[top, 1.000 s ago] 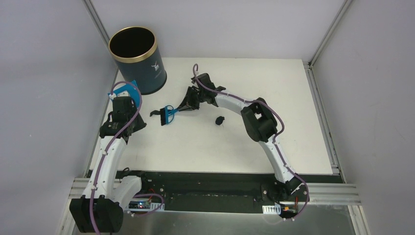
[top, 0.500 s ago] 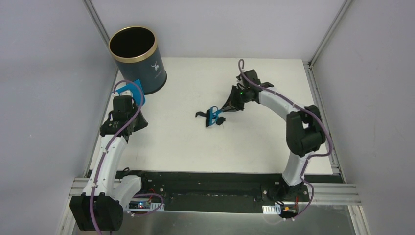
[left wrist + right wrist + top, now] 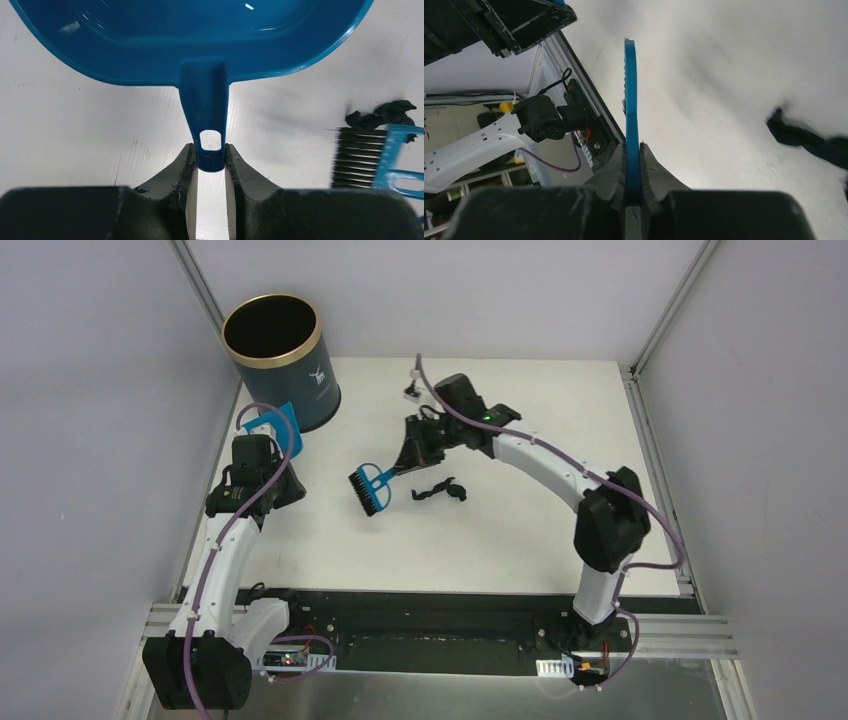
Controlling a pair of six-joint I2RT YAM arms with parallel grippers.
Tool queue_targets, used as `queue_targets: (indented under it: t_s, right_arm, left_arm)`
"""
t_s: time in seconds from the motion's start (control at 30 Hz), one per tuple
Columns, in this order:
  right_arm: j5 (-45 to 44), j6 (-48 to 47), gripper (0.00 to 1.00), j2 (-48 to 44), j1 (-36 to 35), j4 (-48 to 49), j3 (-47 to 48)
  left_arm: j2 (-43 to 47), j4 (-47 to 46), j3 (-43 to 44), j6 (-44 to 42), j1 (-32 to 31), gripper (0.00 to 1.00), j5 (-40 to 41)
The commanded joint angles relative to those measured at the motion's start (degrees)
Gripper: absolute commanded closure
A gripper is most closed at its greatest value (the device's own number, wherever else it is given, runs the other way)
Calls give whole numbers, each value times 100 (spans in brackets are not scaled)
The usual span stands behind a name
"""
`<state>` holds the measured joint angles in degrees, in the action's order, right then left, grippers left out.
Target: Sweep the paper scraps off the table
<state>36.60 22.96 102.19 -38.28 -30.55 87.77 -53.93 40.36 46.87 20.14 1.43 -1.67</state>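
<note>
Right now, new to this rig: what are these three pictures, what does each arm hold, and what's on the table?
Two robot arms are bolted to the near edge of the white table. The wide picture looks down from above and behind; the other two come from a camera on each wrist. The left tool grips the handle of a blue dustpan near the dark bin. The right tool clamps a blue brush. A dark clump of paper scraps lies just right of the brush.

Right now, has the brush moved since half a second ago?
Yes. The brush has swung left, toward the bin, and now sits left of the dark paper scraps it was beside.
</note>
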Motion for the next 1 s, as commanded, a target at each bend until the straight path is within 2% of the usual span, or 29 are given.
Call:
queue_targets:
  t_s: [0.0, 0.1, 0.23, 0.5, 0.6, 0.67, 0.73, 0.83, 0.97]
  right_arm:
    - [52, 7, 100, 1103, -309, 175, 882]
    - [-80, 34, 100, 1719, -254, -276, 1454]
    - [-523, -64, 100, 1695, -30, -564, 1316]
    - [-1057, -665, 100, 236, 655, -835, -290]
    - [-1756, -843, 100, -303, 890, -947, -651]
    - [-1732, -937, 100, -780, 954, -777, -818]
    - [-1383, -861, 100, -1187, 1067, -728, -801]
    - [-940, -761, 100, -1667, 1403, -792, -652]
    - [-1520, -1181, 100, -2197, 1797, -860, -576]
  left_arm:
    - [31, -325, 10, -112, -70, 100, -132]
    - [12, -327, 24, -199, -108, 100, -166]
    - [52, -358, -15, -260, -134, 100, -156]
    - [-482, -467, 68, -353, -335, 100, -876]
    - [-759, -468, 127, -414, -476, 100, -1097]
    - [-957, -463, 166, -419, -600, 100, -1264]
    - [-1131, -439, 241, -461, -809, 100, -1452]
    - [-1345, -287, 465, -607, -1472, 100, -1578]
    - [-1774, 467, 1065, -775, -2295, 100, -1355]
